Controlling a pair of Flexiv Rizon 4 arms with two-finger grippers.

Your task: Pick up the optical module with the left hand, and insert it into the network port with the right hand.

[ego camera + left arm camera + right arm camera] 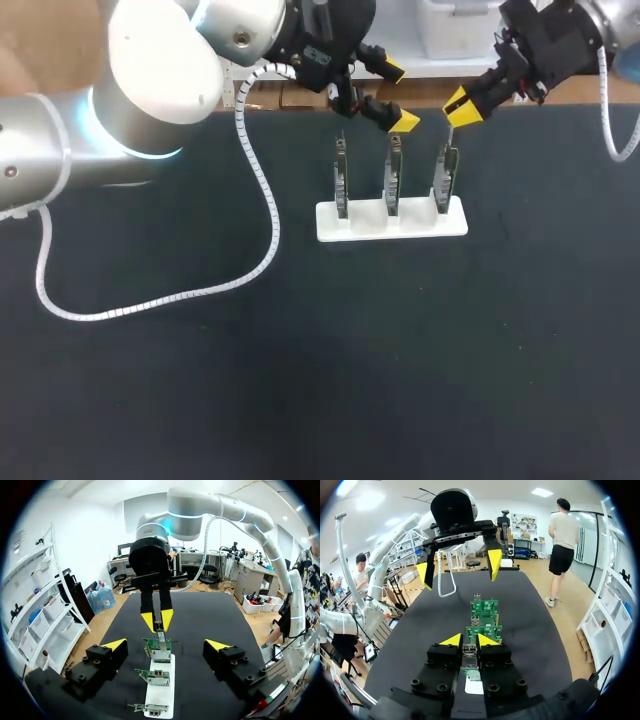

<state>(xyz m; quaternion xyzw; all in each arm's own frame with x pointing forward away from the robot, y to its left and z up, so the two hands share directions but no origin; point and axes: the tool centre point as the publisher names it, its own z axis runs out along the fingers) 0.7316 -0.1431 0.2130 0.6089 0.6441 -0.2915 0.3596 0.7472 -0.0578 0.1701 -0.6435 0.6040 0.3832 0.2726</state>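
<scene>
optical module [469, 652] clamped in right gripper [470, 640], long axis pointing down, just above nearest card [445, 180] on white stand [390, 222]; right arm nearer, straight descent judged next. over further cards [483, 630], left gripper [398, 97] spread, empty. black table [300, 380], ample room.

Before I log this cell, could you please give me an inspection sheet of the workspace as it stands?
Surface: black mat covers the table.
Job's things: white holder carries three upright boards in a row; optical module is at the top of the end board on the right arm's side.
Clutter: nothing seen.
Grippers: right gripper shut on the optical module; left gripper open and empty, close to the row of boards.
Cables: white coiled cable from the left arm trails over the mat.
Surroundings: nothing seen reaching over the table.
</scene>
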